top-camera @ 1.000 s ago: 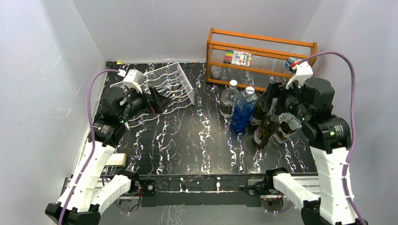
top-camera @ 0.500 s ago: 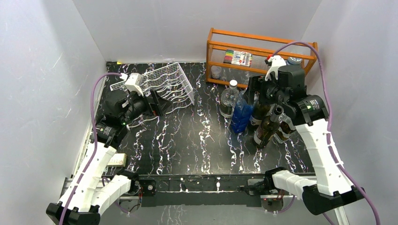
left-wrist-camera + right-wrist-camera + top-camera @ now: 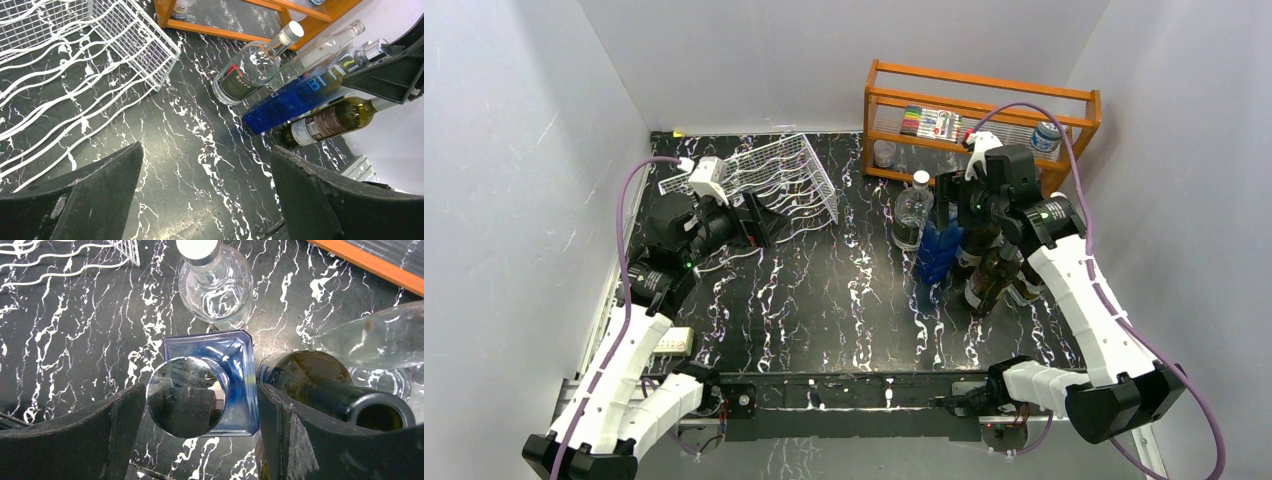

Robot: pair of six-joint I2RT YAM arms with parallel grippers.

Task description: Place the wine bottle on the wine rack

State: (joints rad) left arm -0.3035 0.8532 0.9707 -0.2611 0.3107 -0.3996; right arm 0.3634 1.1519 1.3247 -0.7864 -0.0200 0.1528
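Observation:
The white wire wine rack (image 3: 784, 180) stands at the back left and also shows in the left wrist view (image 3: 75, 60). My left gripper (image 3: 759, 215) is open and empty, high up by the rack, over bare table (image 3: 207, 190). Two dark wine bottles (image 3: 989, 280) stand at the right next to a blue square bottle (image 3: 939, 250). My right gripper (image 3: 949, 205) hangs over the blue bottle. In the right wrist view it is open (image 3: 200, 402), its fingers on either side of the bottle's shiny cap (image 3: 185, 396), apart from it. A dark bottle's mouth (image 3: 380, 415) lies just right of the right finger.
A round clear bottle (image 3: 911, 215) stands behind the blue one, and a tilted clear bottle (image 3: 380, 340) lies further right. The orange wooden shelf (image 3: 984, 110) with pens and jars lines the back right. A small white box (image 3: 672, 342) lies at the left edge.
My right arm has swung left, from over the dark bottles to above the blue bottle. The left arm has hardly moved.

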